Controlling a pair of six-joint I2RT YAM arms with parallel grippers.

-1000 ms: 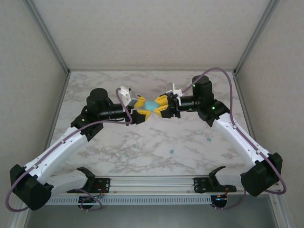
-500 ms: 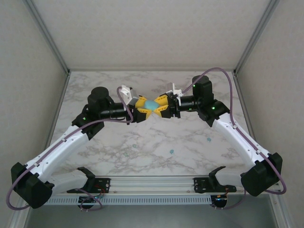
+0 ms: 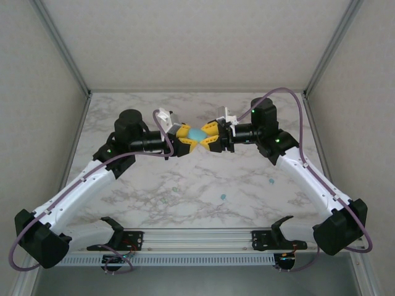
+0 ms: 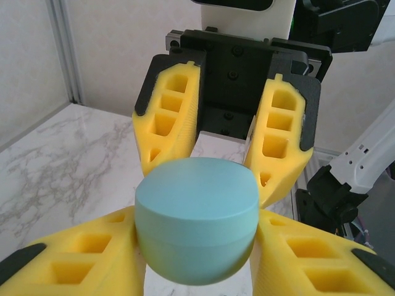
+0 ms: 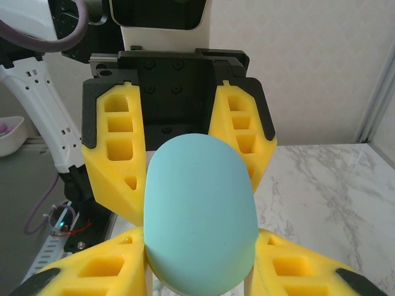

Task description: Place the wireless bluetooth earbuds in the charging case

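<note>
A teal, pebble-shaped charging case (image 3: 196, 134) hangs above the middle of the marble table, lid closed, its seam visible in the left wrist view. My left gripper (image 3: 187, 136) presses its yellow fingers against both sides of the case (image 4: 196, 228) from the left. My right gripper (image 3: 206, 136) is shut on the same case (image 5: 200, 216) from the right. Each wrist view shows the other gripper's fingers (image 4: 166, 123) (image 5: 117, 154) behind the case. Tiny earbuds lie on the table nearer the arm bases: a teal one (image 3: 223, 197), another teal one (image 3: 270, 182), and a pale one (image 3: 174, 189).
The marble table (image 3: 203, 209) is closed in by grey walls with metal posts at the back corners. A rail with both arm bases (image 3: 197, 237) runs along the near edge. A fourth faint bud (image 3: 164, 200) lies left of centre.
My left gripper has narrowed its jaws onto the case, and the left arm has crept slightly toward the centre. The right arm and the case have held still.
</note>
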